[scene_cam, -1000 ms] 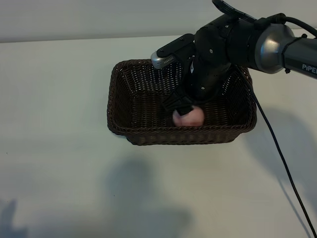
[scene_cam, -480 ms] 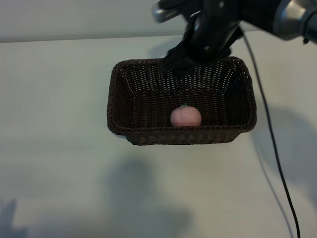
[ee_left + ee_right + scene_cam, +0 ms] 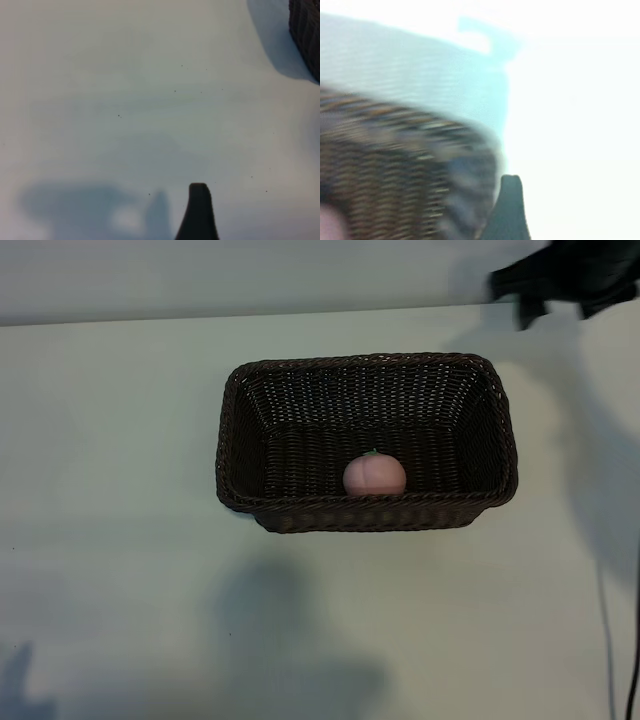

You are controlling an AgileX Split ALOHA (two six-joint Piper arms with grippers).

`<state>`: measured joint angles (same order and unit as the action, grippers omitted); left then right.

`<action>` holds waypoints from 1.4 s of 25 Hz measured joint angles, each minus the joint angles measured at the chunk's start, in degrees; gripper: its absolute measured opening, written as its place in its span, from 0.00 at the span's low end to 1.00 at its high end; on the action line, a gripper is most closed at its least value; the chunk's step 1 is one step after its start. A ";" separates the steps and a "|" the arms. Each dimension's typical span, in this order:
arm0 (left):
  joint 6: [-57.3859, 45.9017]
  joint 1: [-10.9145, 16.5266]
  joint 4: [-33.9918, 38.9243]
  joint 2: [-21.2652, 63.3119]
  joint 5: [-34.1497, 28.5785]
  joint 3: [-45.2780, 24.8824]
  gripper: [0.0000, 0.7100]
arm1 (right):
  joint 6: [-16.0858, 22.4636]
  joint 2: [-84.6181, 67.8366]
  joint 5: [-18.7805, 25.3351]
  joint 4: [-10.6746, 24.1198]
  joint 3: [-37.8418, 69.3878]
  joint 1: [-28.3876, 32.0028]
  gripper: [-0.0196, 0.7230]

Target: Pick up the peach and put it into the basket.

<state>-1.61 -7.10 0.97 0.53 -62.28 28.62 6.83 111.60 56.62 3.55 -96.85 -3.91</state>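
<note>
Right gripper (image 3: 565,275) has pulled up & away from basket (image 3: 232,440) to far right corner, fingers wide, empty. Peach (image 3: 375,475) sits inside basket, by near wall. Left gripper's fingers also wide.

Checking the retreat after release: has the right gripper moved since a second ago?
Yes. The right gripper has pulled up and away from over the basket to the far right corner, leaving the peach inside.

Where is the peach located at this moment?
In the exterior view, the peach lies inside the basket, on its floor against the near long wall, slightly right of the middle; nothing holds it.
</note>
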 joint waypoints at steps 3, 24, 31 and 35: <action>0.00 0.00 0.00 0.00 0.00 0.00 0.83 | -0.31 0.00 0.26 0.39 0.00 4.78 0.83; 0.05 0.00 0.00 0.00 0.00 0.00 0.83 | -3.47 -8.80 9.77 0.26 0.00 10.68 0.83; 0.05 0.00 0.00 0.00 0.00 0.00 0.83 | -3.53 -20.22 13.35 -0.25 0.00 10.95 0.83; 0.05 0.00 0.00 0.00 0.00 0.00 0.83 | -3.53 -28.52 13.69 -0.35 1.35 10.95 0.83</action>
<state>-1.55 -7.10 0.97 0.53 -62.28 28.62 3.30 83.09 70.31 3.20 -95.51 7.04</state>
